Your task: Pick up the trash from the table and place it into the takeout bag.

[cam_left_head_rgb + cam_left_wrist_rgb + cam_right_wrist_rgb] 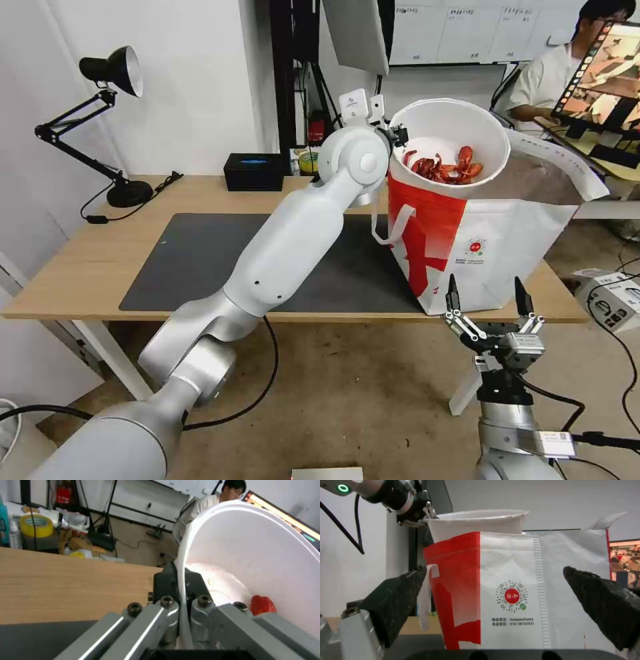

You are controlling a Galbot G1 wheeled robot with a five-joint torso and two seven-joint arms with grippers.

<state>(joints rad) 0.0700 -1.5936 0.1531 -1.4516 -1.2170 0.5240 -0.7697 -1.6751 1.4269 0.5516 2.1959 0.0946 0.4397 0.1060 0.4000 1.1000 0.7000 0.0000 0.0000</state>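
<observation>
Over the open mouth of the takeout bag, the left gripper holds the white bowl by its rim, tilted so its opening faces the head camera. From the head, the gripper itself is mostly hidden behind the arm's round wrist joint, with a small dark part showing against the bowl's edge. The left wrist view settles the grip: the thin white rim runs between the two dark fingers, one inside the bowl and one outside, closed on it. Red crayfish shells lie heaped in the lower part of the bowl; in the left wrist view a single red piece shows there, partly cut off by the gripper's grey frame.

The bowl's lower part sits behind the bag's red-and-white front wall, so whether it touches anything within the bag cannot be told. The bag stands at the right end of the table, at the front edge, its base partly on the dark grey mat. One white loop handle hangs at its near-left corner.

The right gripper hovers just in front of the table edge, below the bag, fingers spread wide apart and pointing up, holding nothing. In its own view the bag's round logo sits between the two black fingertips, which are both in full view.
</observation>
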